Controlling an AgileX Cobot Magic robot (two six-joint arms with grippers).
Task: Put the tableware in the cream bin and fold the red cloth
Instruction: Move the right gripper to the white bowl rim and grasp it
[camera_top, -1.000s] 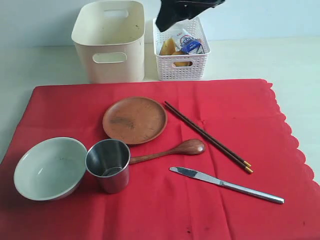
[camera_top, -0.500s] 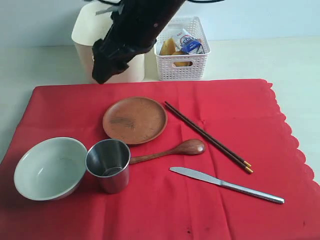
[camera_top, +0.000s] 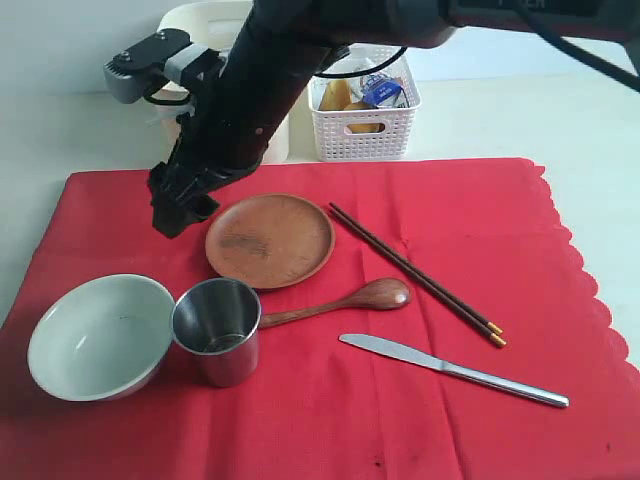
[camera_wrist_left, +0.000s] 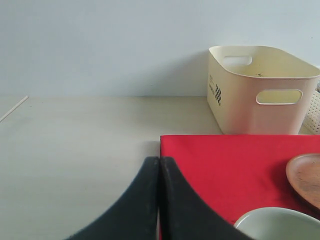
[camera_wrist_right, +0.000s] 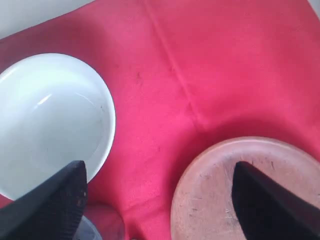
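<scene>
Standing past the red cloth's far edge on the worktop are 2 boxes: the cream bin and a white basket. The basket holds a milk carton and some yellow food. On the cloth lie the plate, bowl, cup, spoon, chopsticks and knife. The right gripper hangs over the cloth, jaws wide open, holding nothing. The left gripper's jaws are pressed together on nothing, near the cloth's edge.

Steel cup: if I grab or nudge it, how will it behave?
The steel cup looks empty and thin-walled, so it is probably light. Its polished wall may be slippery to grip. Since it stands upright on the soft red cloth, a push near the rim could tip it.
</scene>
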